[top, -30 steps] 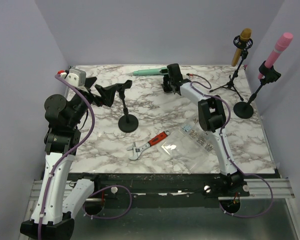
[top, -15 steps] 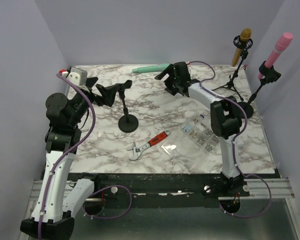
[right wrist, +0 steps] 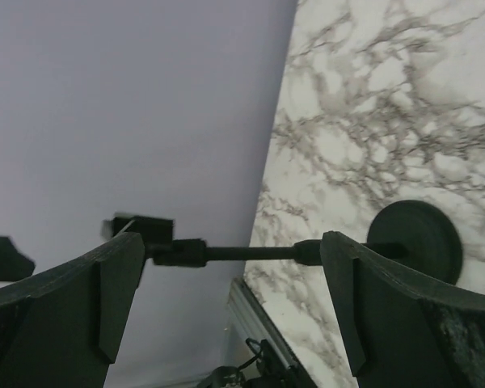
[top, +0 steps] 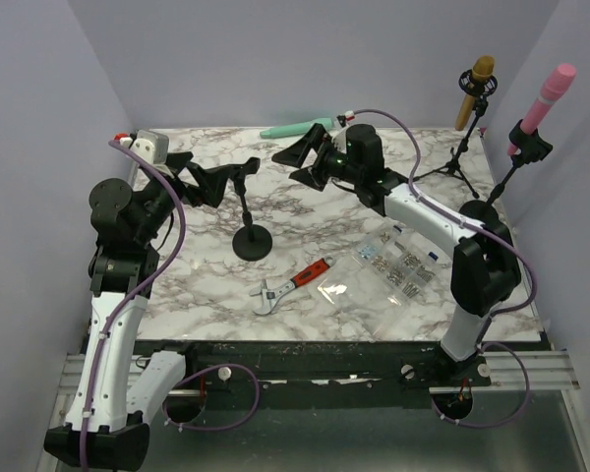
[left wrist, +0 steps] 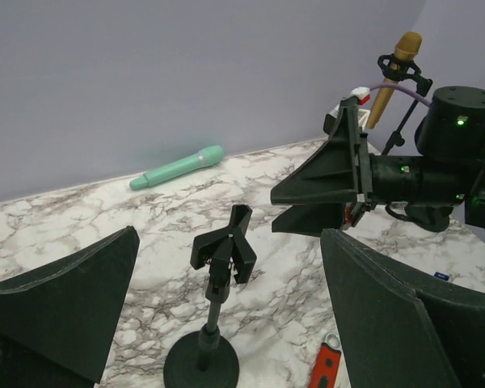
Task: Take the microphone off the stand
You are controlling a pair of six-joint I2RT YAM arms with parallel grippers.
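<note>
Top ext: R gripper [top: 303, 165] has swung off rear edge twd centre, fingers spread, empty | teal mic [top: 295, 131] lies flat at rear, well apart from bare stand [top: 253, 242] | L gripper [top: 195, 172] fingers spread, empty | judge: mic released, removal looks done.

We see white marble tabletop [top: 305, 202]. Lying flat: teal microphone [top: 295, 130] at far edge, red-handled adjustable wrench [top: 293, 285] near front, clear bag of small hardware [top: 388, 275] just right of it. Standing: empty round-base mic stand [top: 252, 242] mid-left, tripod stand [top: 464, 147] and pole stand [top: 503, 180] far right.
</note>
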